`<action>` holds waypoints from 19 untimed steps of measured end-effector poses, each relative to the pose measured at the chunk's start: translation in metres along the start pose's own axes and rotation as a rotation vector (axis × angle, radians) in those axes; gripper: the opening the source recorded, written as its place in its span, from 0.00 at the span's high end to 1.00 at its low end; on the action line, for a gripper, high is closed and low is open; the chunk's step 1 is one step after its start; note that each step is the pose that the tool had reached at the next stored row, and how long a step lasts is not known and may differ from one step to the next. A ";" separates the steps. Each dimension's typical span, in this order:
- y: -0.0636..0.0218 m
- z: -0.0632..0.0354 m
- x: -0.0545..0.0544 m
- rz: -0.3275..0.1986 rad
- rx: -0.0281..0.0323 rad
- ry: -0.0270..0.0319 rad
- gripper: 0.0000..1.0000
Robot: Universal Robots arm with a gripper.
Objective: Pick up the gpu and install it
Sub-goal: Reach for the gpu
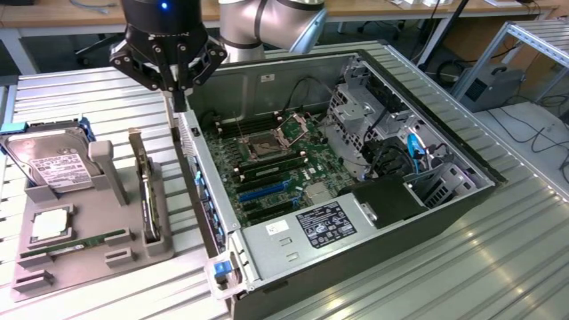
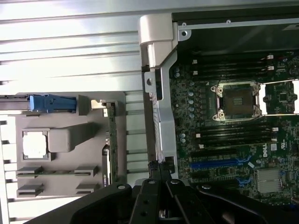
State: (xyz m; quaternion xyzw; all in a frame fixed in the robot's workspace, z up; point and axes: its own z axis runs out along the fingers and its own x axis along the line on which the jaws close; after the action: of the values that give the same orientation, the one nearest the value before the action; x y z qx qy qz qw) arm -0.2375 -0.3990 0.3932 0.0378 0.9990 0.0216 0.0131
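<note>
The gpu (image 1: 148,190) stands on edge in a slot of the grey holder (image 1: 84,270), a thin dark card with a silver bracket strip at its far end. From the wrist it shows edge-on as the gpu (image 2: 111,140). My gripper (image 1: 180,103) hangs shut and holds nothing, above the near wall of the open computer case (image 1: 209,220), slightly to the exterior view's right of the card and higher than it. The wrist view shows the gripper (image 2: 159,171) with its fingertips together over that wall. Inside lies the motherboard (image 1: 266,167) with a blue slot (image 2: 217,163).
The holder (image 2: 60,137) also carries a hard drive (image 1: 53,167) with a blue clip, a processor chip (image 1: 49,223) and a green RAM stick (image 1: 76,243). Drive cages and cables (image 1: 391,147) fill the case's far side. The table is ribbed metal.
</note>
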 end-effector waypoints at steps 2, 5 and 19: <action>-0.0002 -0.0001 0.002 0.000 0.0000 0.0000 0.89; -0.0004 -0.0001 0.006 0.000 0.0000 0.0000 0.89; -0.0012 -0.0004 0.016 0.000 0.0001 0.0000 0.89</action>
State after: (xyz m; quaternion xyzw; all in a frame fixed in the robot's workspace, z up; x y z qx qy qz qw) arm -0.2530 -0.3989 0.3932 0.0379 0.9990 0.0216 0.0131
